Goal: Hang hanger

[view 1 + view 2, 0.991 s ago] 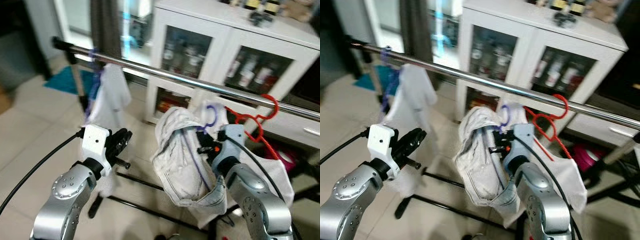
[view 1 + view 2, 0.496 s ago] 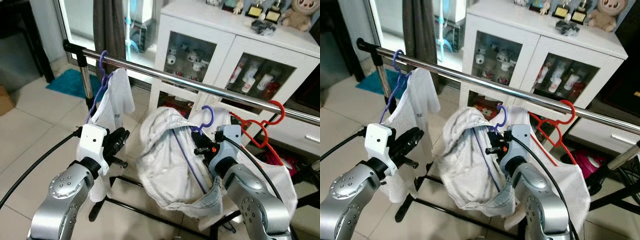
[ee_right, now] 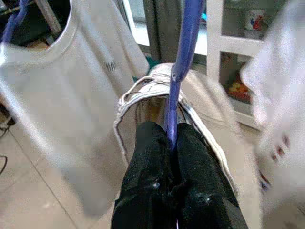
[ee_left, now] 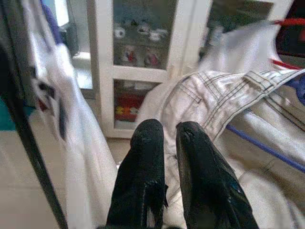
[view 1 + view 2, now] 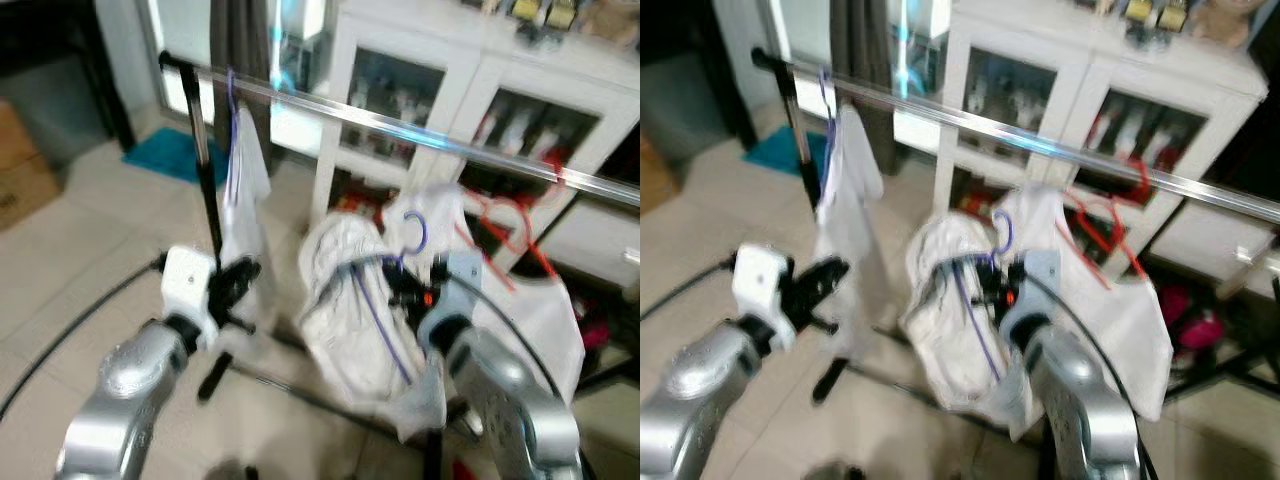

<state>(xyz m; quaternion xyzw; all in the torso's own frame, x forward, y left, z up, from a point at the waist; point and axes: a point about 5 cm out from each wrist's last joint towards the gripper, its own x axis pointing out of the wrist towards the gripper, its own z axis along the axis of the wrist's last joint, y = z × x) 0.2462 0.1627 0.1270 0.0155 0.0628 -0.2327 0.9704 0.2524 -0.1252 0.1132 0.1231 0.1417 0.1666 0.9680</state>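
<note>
A purple hanger (image 5: 413, 233) carries a bunched white garment (image 5: 345, 310). My right gripper (image 3: 171, 139) is shut on the hanger's purple neck, just below the hook. The hook hangs in the air below the chrome rail (image 5: 400, 127), not touching it. My left gripper (image 4: 165, 136) is held up to the left of the garment, its fingers (image 5: 243, 277) shut with nothing between them. On the rail hang a red hanger (image 5: 508, 226) with a white shirt at the right and another purple hanger (image 5: 232, 92) with a white shirt (image 5: 246, 190) at the left end.
A white glass-door cabinet (image 5: 455, 95) stands behind the rail. The rack's black upright (image 5: 205, 190) and its floor bars are near my left arm. A cardboard box (image 5: 20, 170) and a teal mat (image 5: 165, 155) lie on the tiled floor at the left.
The whole view has shifted and blurred, so the camera moved. My right gripper still holds the purple hanger below the rail; the left gripper keeps its pose.
</note>
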